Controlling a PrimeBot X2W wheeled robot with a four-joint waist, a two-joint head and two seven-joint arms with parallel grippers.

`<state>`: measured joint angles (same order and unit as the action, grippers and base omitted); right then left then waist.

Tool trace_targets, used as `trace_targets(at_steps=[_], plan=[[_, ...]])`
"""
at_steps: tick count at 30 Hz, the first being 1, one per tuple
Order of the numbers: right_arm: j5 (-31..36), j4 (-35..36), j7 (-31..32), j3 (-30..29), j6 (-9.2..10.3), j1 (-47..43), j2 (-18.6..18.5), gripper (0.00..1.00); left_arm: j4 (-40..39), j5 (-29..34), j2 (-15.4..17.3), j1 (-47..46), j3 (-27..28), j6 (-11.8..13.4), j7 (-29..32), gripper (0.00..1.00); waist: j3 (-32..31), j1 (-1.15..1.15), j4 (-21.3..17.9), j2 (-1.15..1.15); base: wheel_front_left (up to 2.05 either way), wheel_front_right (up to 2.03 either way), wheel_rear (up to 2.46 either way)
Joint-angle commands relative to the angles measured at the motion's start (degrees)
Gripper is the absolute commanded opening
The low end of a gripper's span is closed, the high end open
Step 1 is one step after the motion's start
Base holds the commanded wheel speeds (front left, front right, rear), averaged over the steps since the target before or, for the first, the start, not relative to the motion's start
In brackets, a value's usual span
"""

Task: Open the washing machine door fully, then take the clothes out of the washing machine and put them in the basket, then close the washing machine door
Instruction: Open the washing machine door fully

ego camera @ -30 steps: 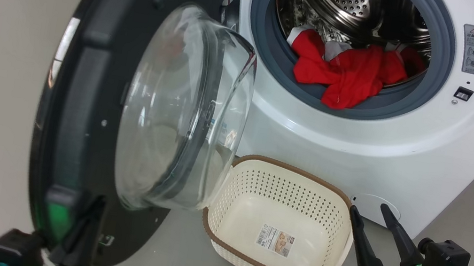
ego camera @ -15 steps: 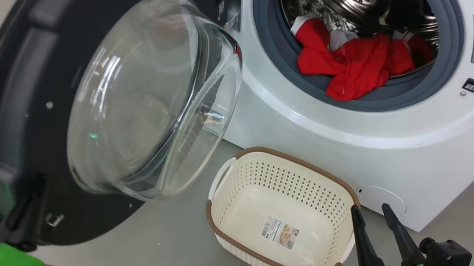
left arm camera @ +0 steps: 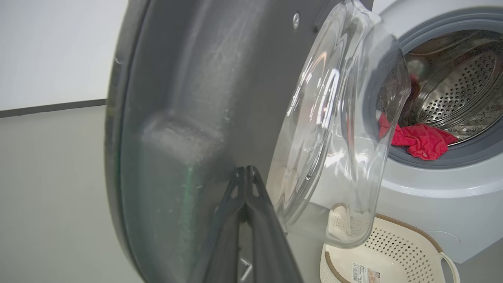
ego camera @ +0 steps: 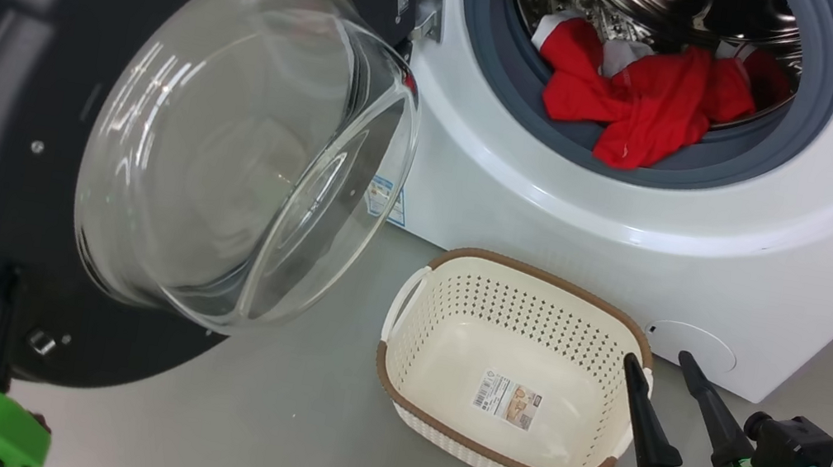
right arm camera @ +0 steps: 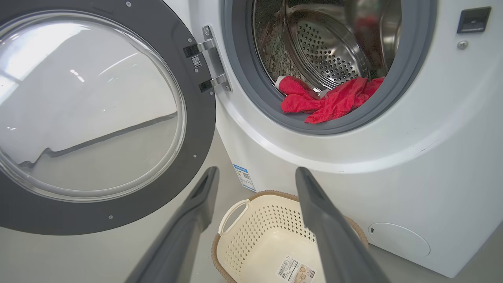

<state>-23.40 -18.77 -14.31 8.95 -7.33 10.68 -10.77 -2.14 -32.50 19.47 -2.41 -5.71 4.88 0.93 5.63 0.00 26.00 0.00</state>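
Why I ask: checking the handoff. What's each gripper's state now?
Left gripper: shut, empty, tips at the door.
Right gripper: open, empty, near the basket.

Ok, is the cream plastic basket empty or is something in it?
Empty. The cream perforated basket holds just a paper label on its bare bottom; the red garment lies in the steel drum.

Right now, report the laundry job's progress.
Done: the washing machine door stands wide open. In hand: the shut left end effector is at its inner rim. To do: the clothes lie in the washing machine, the basket is empty, the right end effector is open beside it; door closing last.
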Motion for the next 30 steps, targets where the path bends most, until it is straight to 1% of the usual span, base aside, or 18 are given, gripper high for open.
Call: trace_targets(at_steps=[1, 9, 19, 25, 30], plan=[[0.0, 1.4, -0.7, 1.4, -0.16, 1.7, 0.1, 1.0, -0.3, -0.8, 3.1, -3.7, 3.7, 0.0, 0.0, 0.0, 0.2, 0.0, 0.2, 0.0, 0.0, 0.0, 0.0], [-0.1, 1.2, -0.7, 1.6, -0.16, 2.7, -0.2, 1.0, 7.1, -1.7, 5.9, -9.8, 4.2, -2.7, 0.3, 0.0, 1.2, 0.0, 1.0, 0.0, 0.0, 0.0, 0.0], [-0.5, 1.0, -0.7, 2.1, -0.16, 3.4, -0.3, 1.0, 17.2, -0.7, 8.9, -16.9, 3.5, -5.6, -1.0, 0.0, 1.9, 0.0, 0.8, 0.0, 0.0, 0.0, 0.0], [-0.8, 0.9, -0.7, 2.2, -0.16, 3.6, -0.2, 1.0, 22.3, 0.0, 9.5, -19.7, 2.7, -6.7, -2.3, 0.0, 1.9, 0.0, 0.3, 0.0, 0.0, 0.0, 0.0], [-0.8, 0.8, -0.7, 1.9, -0.16, 3.4, -0.3, 1.0, 24.4, 0.3, 9.4, -20.8, 2.1, -7.0, -3.2, 0.0, 1.6, 0.0, 0.2, 0.0, 0.0, 0.0, 0.0]])
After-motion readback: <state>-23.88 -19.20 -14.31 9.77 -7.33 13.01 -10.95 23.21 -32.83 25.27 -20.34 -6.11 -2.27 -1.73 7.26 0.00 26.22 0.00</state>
